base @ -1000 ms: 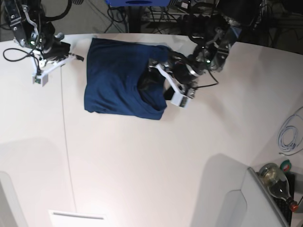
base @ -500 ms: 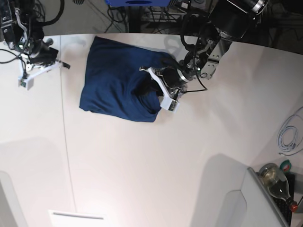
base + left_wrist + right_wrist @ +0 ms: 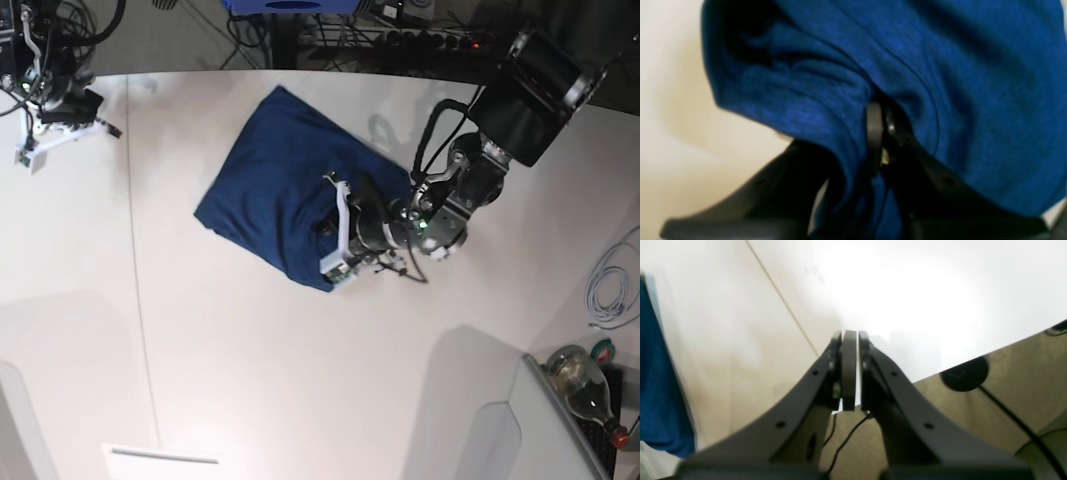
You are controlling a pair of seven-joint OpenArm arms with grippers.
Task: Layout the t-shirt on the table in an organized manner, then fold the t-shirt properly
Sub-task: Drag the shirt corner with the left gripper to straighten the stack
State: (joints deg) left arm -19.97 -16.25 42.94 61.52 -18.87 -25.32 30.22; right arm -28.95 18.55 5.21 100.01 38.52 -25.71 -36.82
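The dark navy t-shirt (image 3: 285, 185) lies bunched and folded over, slanting across the white table (image 3: 300, 380). My left gripper (image 3: 328, 228) sits at the shirt's lower right part and is shut on a fold of it. In the left wrist view the closed gripper (image 3: 878, 133) pinches the blue fabric (image 3: 940, 83), which fills most of the frame. My right gripper (image 3: 45, 140) is at the table's far left edge, well away from the shirt. In the right wrist view it (image 3: 849, 366) is shut and empty, and the shirt (image 3: 656, 390) shows only at the left border.
A thin seam line (image 3: 135, 250) runs down the table left of the shirt. A white cable (image 3: 610, 285) and a glass bottle (image 3: 585, 385) are at the right edge. A white panel (image 3: 165, 460) lies at the front. Cables and racks stand behind the table.
My left gripper has pulled the shirt down and toward the middle, turning it to a slant. My right gripper has drawn back further to the far left corner.
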